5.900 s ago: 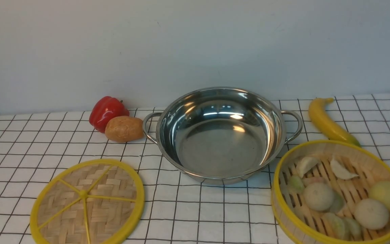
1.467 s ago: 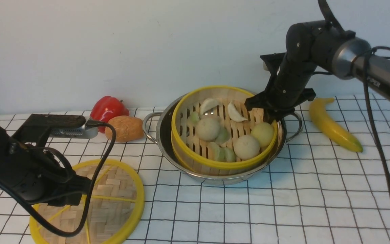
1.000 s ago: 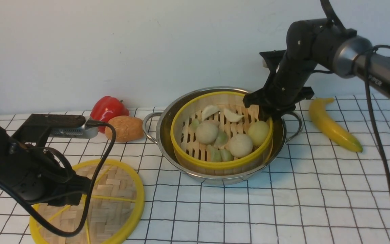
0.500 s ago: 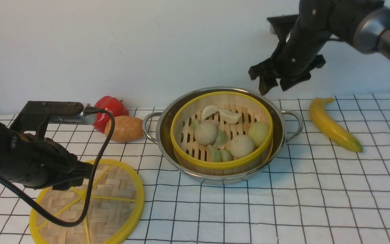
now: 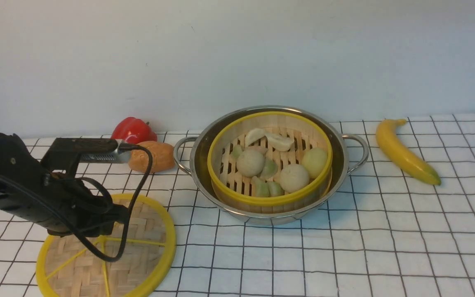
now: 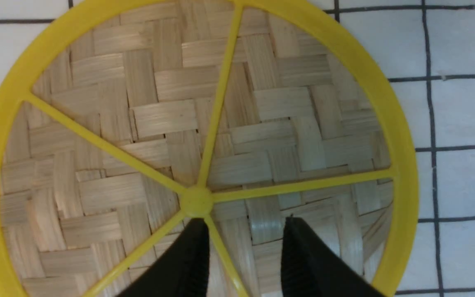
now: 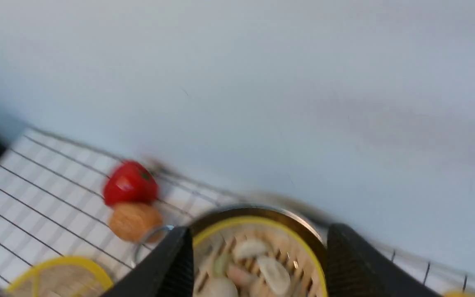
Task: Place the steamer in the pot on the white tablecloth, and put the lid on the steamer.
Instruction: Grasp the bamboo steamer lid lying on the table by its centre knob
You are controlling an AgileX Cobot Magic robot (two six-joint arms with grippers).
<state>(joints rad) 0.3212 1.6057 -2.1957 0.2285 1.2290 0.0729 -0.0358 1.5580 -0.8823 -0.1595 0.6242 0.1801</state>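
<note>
1. While the white tablecloth (image 5: 270,255) spreads beneath everything, the pot (image 5: 237,213) rests on it.
2. Slightly askew of nothing, flat woven lid (image 5: 130,264) lies left of the pot.
3. The steamer (image 5: 270,201) sits inside the pot, uncovered.
4. Left gripper (image 6: 243,243), parted and empty, hovers over the lid; right gripper (image 7: 258,243) is wide open, empty.

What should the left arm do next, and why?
Probably lower the left gripper onto the lid and grip it: its jaws are open above the woven disc, which lies on the tablecloth, while the steamer already sits uncovered in the pot.
</note>
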